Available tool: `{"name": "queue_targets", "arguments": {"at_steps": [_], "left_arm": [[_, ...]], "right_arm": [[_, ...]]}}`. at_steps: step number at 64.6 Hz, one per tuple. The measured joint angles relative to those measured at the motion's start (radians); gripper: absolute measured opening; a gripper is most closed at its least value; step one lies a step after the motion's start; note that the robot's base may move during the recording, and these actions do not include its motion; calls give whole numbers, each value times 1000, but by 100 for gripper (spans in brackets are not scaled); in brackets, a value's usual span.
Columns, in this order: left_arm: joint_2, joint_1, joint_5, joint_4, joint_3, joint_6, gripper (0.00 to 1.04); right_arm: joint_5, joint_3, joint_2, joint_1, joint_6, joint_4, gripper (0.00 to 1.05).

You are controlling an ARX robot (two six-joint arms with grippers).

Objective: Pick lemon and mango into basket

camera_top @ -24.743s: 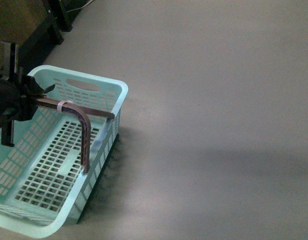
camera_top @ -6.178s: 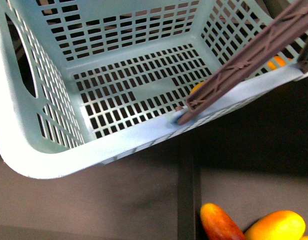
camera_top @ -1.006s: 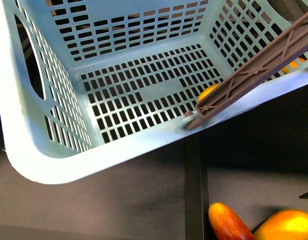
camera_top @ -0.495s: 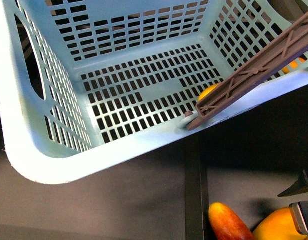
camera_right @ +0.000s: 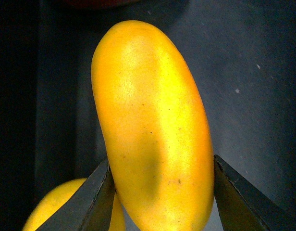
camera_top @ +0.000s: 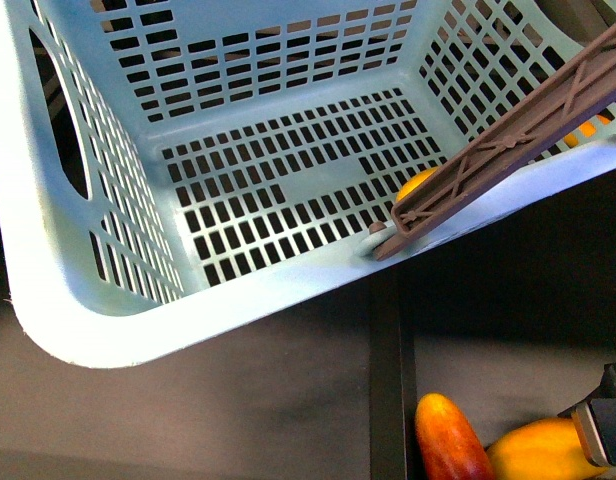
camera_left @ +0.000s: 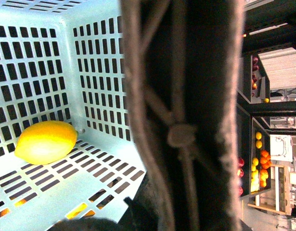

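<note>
R gripper (camera_right: 161, 161): jaws spread, one each side of mango (camera_right: 153, 120), tips at skin, no squeeze I can confirm. Mango lies on dark surface (camera_top: 238, 400) just beside redder fruit (camera_top: 453, 440). I judge it fairly heavy, smooth, slippery, easily bruised; take across mid belly w/ moderate force. Beyond: basket (camera_top: 188, 310) tilted, lemon (camera_left: 46, 142) inside on slotted floor. L gripper: handle (camera_left: 181, 120) fills its cam; can't tell grip.

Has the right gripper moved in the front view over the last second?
Yes. Against the black divider, the right gripper has come in from the right edge and down around the yellow mango.
</note>
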Motion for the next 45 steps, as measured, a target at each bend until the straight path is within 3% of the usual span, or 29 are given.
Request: {"name": "queue_targets", "arguments": {"at_steps": [20,45], "left_arm": [[0,0,0,0,0,0,5],[0,0,0,0,0,0,5]], "right_arm": [[-25,22,-149,-169,48,-63,49],[-176,68,-438,-403,195,-185,49]]}}
